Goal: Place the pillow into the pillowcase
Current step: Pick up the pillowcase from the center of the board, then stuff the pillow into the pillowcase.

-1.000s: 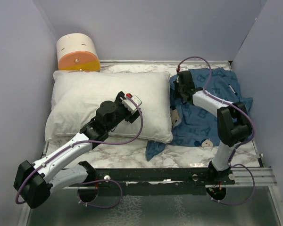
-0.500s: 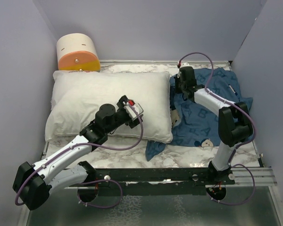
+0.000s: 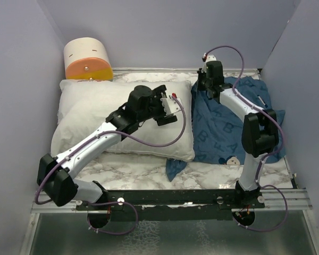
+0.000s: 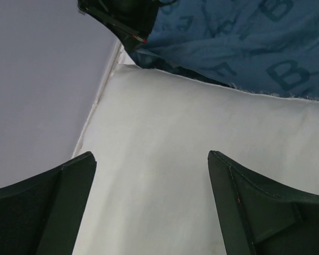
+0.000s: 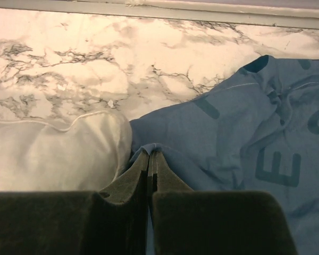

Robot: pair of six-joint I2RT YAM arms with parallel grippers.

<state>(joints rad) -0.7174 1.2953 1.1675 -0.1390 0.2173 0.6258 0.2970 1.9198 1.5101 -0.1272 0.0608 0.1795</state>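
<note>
**Right claw pinches the pillowcase, left claw hangs wide over the pillow**

The right claw [image 5: 150,159] is squeezed tight on a little fold of the blue pillowcase [image 5: 228,138]. The fold is at the edge of the cloth, just beside the upper right corner of the white pillow [image 5: 53,154]. In the top view this spot is near the top middle. The cloth is bunched there, so it is hard to tell if the claw holds one layer or two.

The left claw [image 4: 151,156] has its two fingers [image 4: 42,202] far apart, with nothing between them. It floats over the right half of the pillow and points toward the pillowcase.

The pillow lies on the marble table [image 3: 133,175], in the left and middle of the top view. Its long side runs left to right. The pillowcase lies on the right and touches the pillow's right short end. A blue corner pokes out by the pillow's lower right corner. None of the pillow is inside yet. To get in, it likely has to slide to the right, short end first.

The right arm [image 3: 255,133] is nearer the pillowcase. It stretches up the right side, and its wrist turns left. The left arm [image 3: 95,146] is nearer the pillow. It reaches from the lower left, slanting up and right across the pillow and raised above it.

The right claw probably needs to lift the edge to open the sack.
</note>
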